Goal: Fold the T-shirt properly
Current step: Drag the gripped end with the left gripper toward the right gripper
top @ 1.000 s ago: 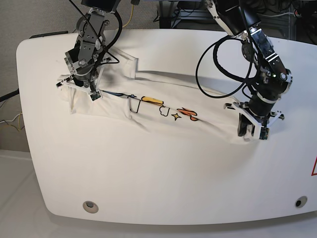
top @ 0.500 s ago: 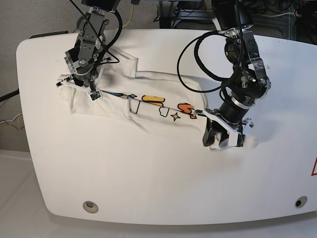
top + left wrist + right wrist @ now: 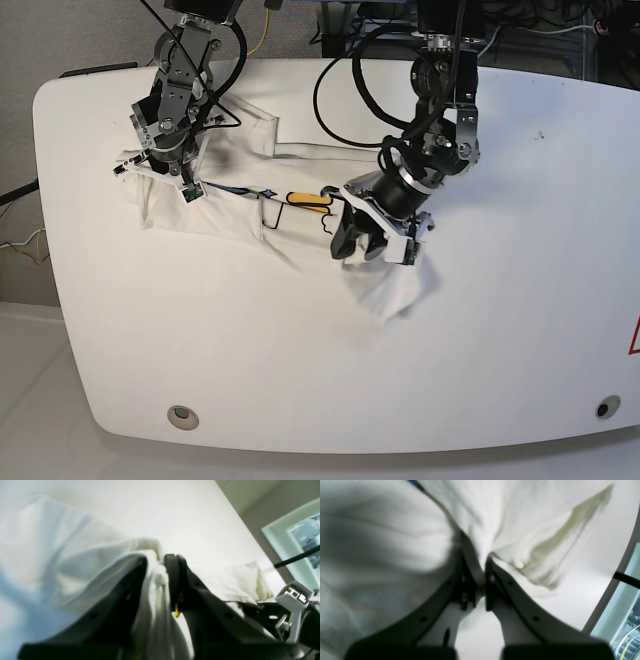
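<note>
The white T-shirt (image 3: pixel 250 215) lies crumpled across the white table, with a yellow bit of its print (image 3: pixel 306 200) showing near the middle. My left gripper (image 3: pixel 366 248) hangs over the table's centre, shut on one end of the shirt; a bunch of cloth (image 3: pixel 395 290) droops below it. In the left wrist view, white fabric (image 3: pixel 156 592) is pinched between the left gripper's (image 3: pixel 158 565) black fingers. My right gripper (image 3: pixel 168 178) is at the back left, shut on the shirt's other end. The right wrist view shows the right gripper (image 3: pixel 477 570) closed on a fold of cloth (image 3: pixel 480 537).
The white table (image 3: pixel 300 380) has a rounded front edge with a round grommet at the front left (image 3: pixel 182 416) and another at the front right (image 3: pixel 601 408). Black cables (image 3: pixel 345 90) loop above the left arm. A red mark (image 3: pixel 635 338) sits at the right edge.
My left gripper has swept leftward from the right side of the table to its centre, carrying the shirt's end and doubling the cloth over itself. The right arm has stayed put.
</note>
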### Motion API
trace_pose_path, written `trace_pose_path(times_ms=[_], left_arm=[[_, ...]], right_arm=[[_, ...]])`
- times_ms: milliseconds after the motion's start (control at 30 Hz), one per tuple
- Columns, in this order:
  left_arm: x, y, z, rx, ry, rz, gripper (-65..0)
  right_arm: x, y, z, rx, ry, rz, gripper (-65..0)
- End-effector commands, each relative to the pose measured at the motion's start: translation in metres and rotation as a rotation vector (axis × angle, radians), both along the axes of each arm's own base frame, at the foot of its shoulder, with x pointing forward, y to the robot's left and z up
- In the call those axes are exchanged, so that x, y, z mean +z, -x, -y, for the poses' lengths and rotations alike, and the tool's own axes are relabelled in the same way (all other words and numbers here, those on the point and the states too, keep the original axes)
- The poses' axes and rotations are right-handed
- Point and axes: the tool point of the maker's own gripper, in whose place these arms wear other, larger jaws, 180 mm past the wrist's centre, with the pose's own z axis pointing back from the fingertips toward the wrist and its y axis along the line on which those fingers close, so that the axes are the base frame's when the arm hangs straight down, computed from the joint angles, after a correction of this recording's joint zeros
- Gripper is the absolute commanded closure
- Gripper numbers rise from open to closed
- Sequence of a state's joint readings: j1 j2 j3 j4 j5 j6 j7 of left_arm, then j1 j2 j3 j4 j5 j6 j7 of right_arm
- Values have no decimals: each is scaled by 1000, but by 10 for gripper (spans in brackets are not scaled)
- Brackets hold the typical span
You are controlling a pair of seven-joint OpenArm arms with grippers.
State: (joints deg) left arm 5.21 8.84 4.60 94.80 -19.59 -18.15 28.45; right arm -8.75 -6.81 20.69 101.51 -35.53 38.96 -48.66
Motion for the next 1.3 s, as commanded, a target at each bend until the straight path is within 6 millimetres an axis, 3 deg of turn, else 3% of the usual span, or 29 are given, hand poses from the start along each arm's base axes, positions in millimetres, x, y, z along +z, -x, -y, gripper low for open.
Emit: trace_pose_path(times_ms=[0, 400, 633, 767, 1033, 1133, 1267], left_arm=[[4, -4, 7, 2, 37, 22, -23], [-43, 6, 15, -15, 32, -100, -23], [-54, 19, 47, -77, 33, -81, -23], [-74, 30, 64, -101, -40, -98, -23], [-93, 41, 78, -104, -105, -91, -23], [-96, 42, 80, -95, -117, -98, -23], [-105, 42, 66, -57, -173, -111, -23]], right_arm=[[-4, 5, -4, 7, -20, -25, 0], [-4, 5, -4, 7, -20, -25, 0], [-3, 4, -4, 7, -20, -22, 0], [-3, 4, -4, 7, -20, -22, 0], [-4, 5, -4, 7, -20, -23, 0], [-4, 5, -4, 7, -20, -23, 0], [-4, 5, -4, 7, -20, -23, 0]])
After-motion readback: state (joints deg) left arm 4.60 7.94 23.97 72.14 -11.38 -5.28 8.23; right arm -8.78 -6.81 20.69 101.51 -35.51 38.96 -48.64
